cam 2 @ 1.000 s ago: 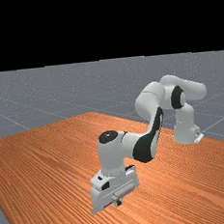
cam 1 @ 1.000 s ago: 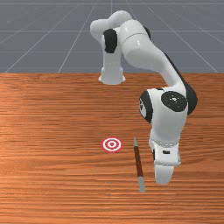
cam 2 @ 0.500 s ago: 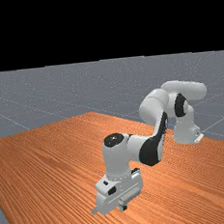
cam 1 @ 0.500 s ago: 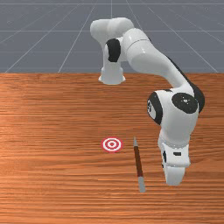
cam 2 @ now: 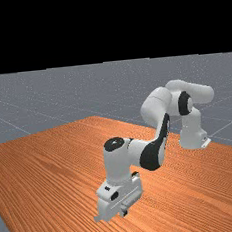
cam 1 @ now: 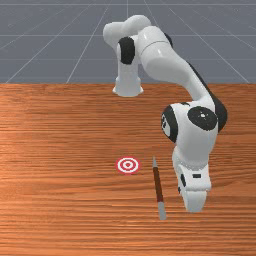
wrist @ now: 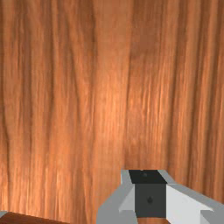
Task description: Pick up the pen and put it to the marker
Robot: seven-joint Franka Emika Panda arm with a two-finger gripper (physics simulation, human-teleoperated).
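In the far view my gripper [cam 2: 116, 201] hangs low, close above the wood, and the pen's grey end [cam 2: 99, 218] juts out beside it. Seen from the front, my hand [cam 1: 194, 199] stands to the right of the pen [cam 1: 158, 184]. The pen lies flat, brown with grey ends, its pointed end toward the arm's base. The red-and-white ring marker [cam 1: 128, 165] is on the front view's left of the pen. At the wrist view's bottom edge are parts of my gripper [wrist: 150, 192], with the brown pen shaft [wrist: 39, 219] apart from it.
Bare wooden table [cam 1: 65, 190] stretches to the front view's left of the marker. My arm's base [cam 1: 128, 82] stands at the table's back edge. In the far view a table edge runs down the left side.
In the front view my hand swung right, away from the pen, then came part of the way back left. The pen and marker have stayed where they were.
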